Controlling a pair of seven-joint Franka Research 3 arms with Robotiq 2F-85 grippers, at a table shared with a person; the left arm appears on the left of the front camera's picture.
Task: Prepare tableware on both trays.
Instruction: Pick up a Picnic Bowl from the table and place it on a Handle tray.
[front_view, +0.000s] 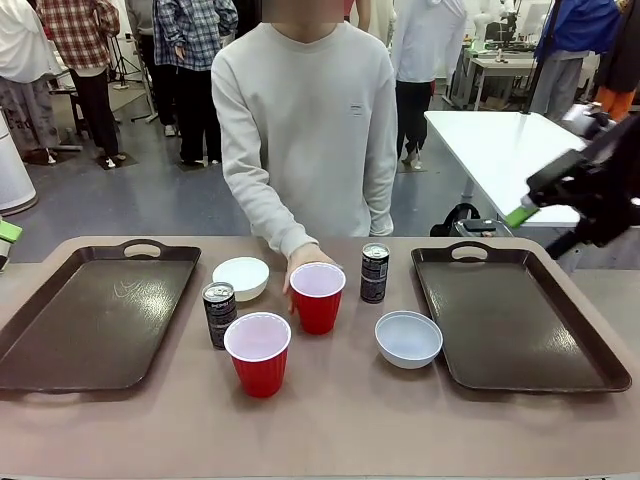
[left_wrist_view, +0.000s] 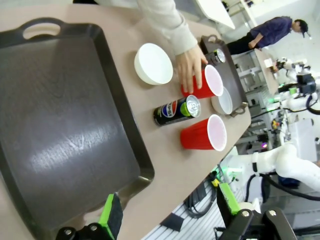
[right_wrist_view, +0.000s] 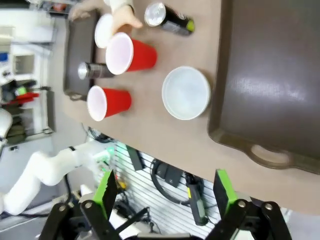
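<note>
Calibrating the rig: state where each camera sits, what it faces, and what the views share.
Front: between the arms, facing the person across the table; right arm at the right edge.
Left wrist: over the left tray, looking down; open left hand below.
Right wrist: by the right tray, looking down; open right hand below.
Shared: all three show the red cup the person touches.

Two dark brown trays (front_view: 90, 320) (front_view: 510, 320), two red cups (front_view: 258, 355) (front_view: 318, 298), two white bowls (front_view: 241, 277) (front_view: 408, 338), two dark drink cans (front_view: 219, 314) (front_view: 374, 272)
</note>
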